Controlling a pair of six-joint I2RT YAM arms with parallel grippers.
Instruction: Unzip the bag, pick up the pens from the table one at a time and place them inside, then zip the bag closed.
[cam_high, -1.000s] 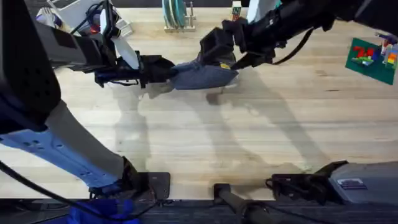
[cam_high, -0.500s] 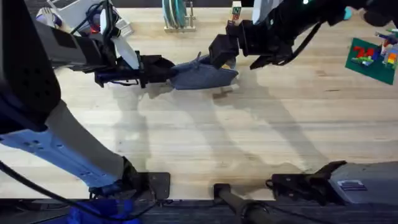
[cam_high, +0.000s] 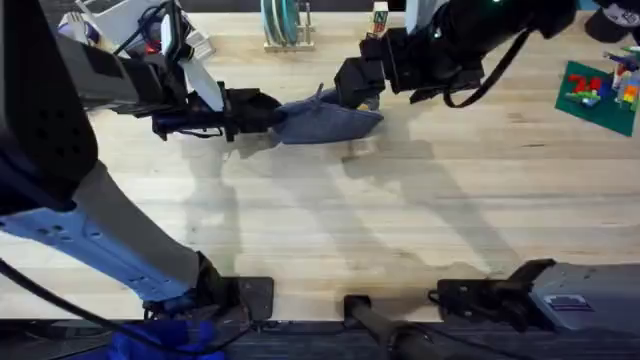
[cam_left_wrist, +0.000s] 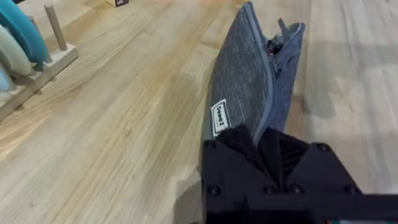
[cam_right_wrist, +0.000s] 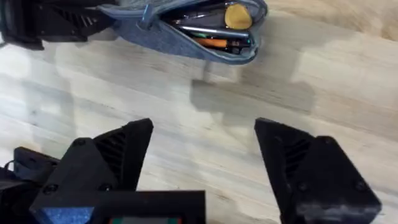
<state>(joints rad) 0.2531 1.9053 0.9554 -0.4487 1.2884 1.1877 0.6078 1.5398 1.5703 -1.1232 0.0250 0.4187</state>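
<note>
A: Where's the oblong blue-grey fabric pouch (cam_high: 325, 122)?

B: Toward the far edge of the light plank-grain wooden bench (cam_high: 400, 220), roughly mid-width, lengthwise along that edge. Looks lifted a bit at one end, shadow under it.

A: Who's got it?

B: Left gripper (cam_high: 262, 112). Black fingers (cam_left_wrist: 245, 140) clamped on the pouch's left end; the left wrist cam shows fabric pinched between them, a small white label (cam_left_wrist: 219, 118) just above the grip.

A: Right gripper?

B: Right gripper (cam_high: 358, 85) hangs over the pouch's right end, by the far edge. Fingers (cam_right_wrist: 118, 152) wide apart, nothing between them, not touching the pouch in the right wrist cam.

A: Zip state?

B: Open at the right end. The mouth gapes; inside there's a slim orange pen (cam_right_wrist: 214, 43), a grey-silvery pen (cam_right_wrist: 208, 30) beside it, plus a round yellow-brown thing (cam_right_wrist: 238, 17) near the end. Can't tell what that is.

A: Other stuff on the bench?

B: Wooden dish rack w/ teal plates (cam_high: 283, 25) at the far edge behind the pouch, green baseplate w/ coloured bricks (cam_high: 598, 92) near the far right corner. Both well apart from the pouch.
</note>
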